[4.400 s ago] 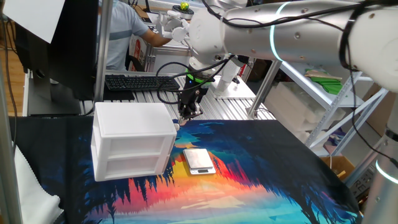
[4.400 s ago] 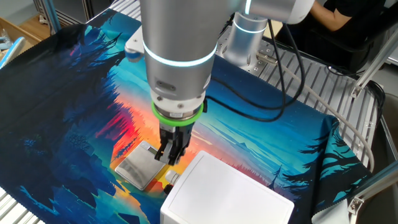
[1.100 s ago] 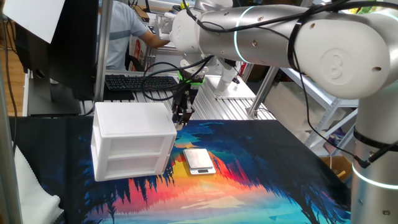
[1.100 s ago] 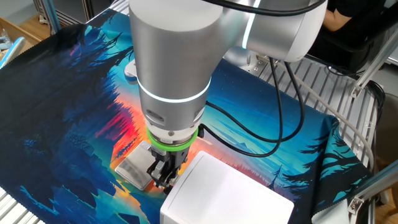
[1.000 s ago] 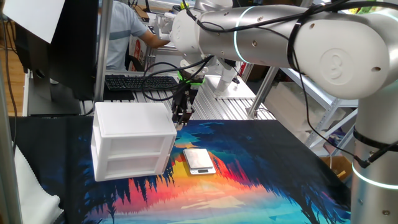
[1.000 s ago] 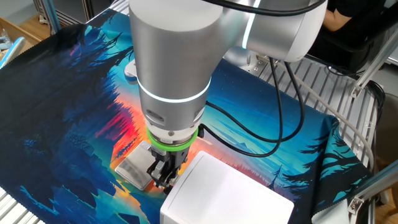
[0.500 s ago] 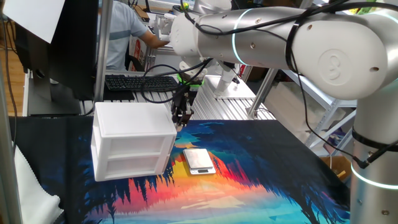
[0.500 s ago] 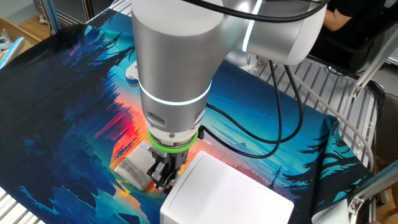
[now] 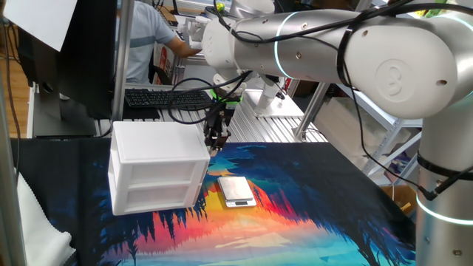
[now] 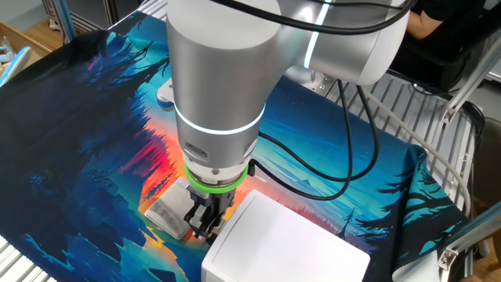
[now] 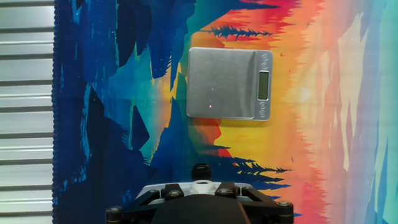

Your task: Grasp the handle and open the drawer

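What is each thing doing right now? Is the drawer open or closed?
drawer: closed, flush in the white cabinet.
handle: a small white nub showing between the jaws, which are partly open around it.
gripper: pointing down beside the cabinet.
scale: lying flat on the colourful mat, display blank.

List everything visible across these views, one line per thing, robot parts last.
cabinet: one, white, two tiers, on the mat's left side in one fixed view.
handle: one, white nub, between the fingers in the hand view.
scale: one, flat silver, on the mat beside the cabinet.
mat: one, blue and orange forest print, covering the table.
keyboard: one, black, behind the cabinet.
people: two, one in a blue shirt, one in black, background.
arm: one, silver-white.
gripper: one, black, pointing down beside the cabinet.
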You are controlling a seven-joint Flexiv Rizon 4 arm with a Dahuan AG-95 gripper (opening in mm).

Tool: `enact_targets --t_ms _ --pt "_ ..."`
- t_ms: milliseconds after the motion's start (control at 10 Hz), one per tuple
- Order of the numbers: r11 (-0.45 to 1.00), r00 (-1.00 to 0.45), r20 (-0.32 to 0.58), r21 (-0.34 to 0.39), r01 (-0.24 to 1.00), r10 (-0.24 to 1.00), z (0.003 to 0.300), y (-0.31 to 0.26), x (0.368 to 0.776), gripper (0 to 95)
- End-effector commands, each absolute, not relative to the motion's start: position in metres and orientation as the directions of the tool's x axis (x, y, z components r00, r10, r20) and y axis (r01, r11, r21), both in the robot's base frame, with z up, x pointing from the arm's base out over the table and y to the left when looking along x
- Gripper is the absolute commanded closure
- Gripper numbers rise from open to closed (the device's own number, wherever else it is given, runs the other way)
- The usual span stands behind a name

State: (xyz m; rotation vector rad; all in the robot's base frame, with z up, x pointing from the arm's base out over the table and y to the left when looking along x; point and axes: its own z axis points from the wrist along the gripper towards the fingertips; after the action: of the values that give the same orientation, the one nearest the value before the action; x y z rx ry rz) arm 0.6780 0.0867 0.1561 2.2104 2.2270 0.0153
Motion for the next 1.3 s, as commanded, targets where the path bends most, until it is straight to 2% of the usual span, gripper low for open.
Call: enact_targets --t_ms 100,500,600,1300 --pt "0.013 -0.013 0.001 0.010 1.000 1.000 0.1559 0.0866 0.6784 76.0" --pt "0.020 -0.020 -0.005 0.008 1.000 1.000 0.1559 0.0864 0.6784 76.0" --pt "0.025 -0.025 -0.011 0.008 1.000 1.000 0.1559 0.0863 0.6784 95.0" --pt "0.048 -0.048 -0.024 0.006 0.999 0.999 0.1561 0.0810 0.6781 95.0"
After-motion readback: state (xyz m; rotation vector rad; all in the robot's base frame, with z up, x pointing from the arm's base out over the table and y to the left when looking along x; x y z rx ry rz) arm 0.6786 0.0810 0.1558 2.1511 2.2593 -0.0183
